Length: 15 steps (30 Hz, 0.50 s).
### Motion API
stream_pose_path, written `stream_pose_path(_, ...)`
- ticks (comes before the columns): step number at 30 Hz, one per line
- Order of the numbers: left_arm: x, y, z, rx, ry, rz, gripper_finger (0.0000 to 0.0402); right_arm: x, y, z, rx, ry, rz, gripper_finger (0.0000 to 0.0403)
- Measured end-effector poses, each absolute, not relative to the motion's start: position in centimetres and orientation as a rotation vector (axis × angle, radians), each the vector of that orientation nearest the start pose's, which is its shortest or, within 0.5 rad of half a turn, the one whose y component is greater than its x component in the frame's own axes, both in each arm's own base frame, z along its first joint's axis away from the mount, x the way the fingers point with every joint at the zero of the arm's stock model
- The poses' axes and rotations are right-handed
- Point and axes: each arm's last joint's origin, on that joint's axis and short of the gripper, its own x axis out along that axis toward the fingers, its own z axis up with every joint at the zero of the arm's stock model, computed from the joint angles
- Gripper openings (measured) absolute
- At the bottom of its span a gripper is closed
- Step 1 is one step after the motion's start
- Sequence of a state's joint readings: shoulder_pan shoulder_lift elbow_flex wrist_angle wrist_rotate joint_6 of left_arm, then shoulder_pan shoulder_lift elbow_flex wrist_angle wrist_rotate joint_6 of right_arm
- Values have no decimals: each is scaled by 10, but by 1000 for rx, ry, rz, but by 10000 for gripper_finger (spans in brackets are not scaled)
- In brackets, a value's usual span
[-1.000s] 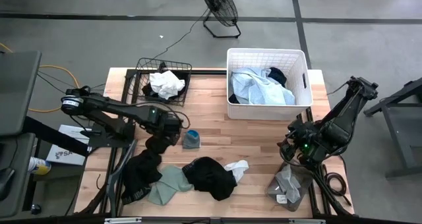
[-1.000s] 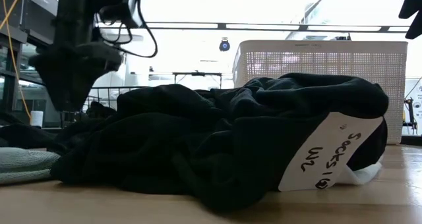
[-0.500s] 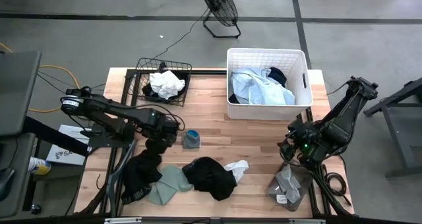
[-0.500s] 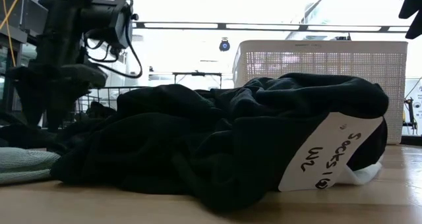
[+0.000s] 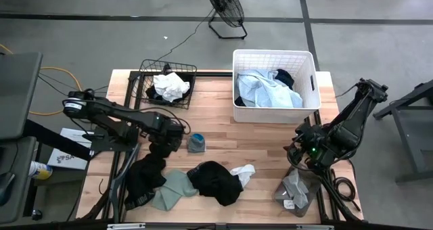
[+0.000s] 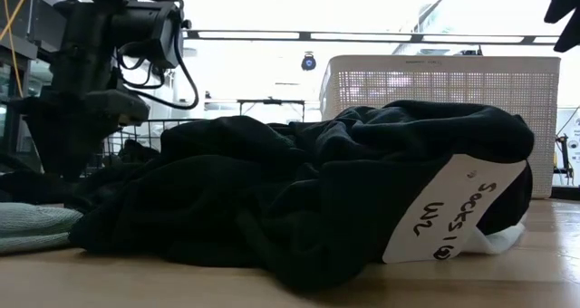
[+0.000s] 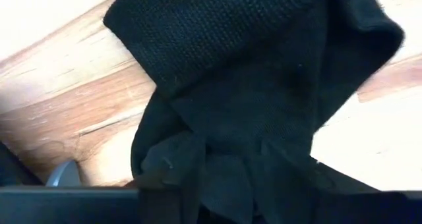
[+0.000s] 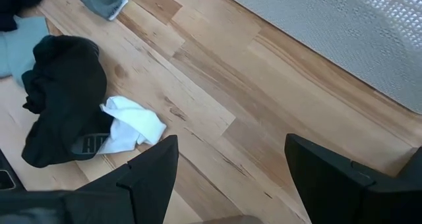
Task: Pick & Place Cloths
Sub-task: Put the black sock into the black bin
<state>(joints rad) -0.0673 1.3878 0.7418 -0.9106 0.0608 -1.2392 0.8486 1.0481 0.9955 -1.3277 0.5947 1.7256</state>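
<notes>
Left gripper reaches low over the table's left side; right gripper hovers with jaws apart.

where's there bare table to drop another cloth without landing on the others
Bare wood runs between the white laundry basket, the small blue-grey cloth and the right gripper. Crowded: the front left, where the left gripper meets a black cloth beside the sage cloth and black pile.

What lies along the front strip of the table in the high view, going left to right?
Long black garment under the left tool → sage green cloth → bunched black cloth → small white cloth → grey cloth at the right edge, below the right tool.
</notes>
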Motion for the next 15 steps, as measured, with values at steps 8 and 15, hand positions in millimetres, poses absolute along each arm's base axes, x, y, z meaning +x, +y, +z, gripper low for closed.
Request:
stream_pose_path(8,210,-16,154,-938,1451,899,97,114,105,289,659,810,-636,270)
stream_pose_path(15,215,-17,148,-937,1459,863,10,114,105,289,659,813,-635,270)
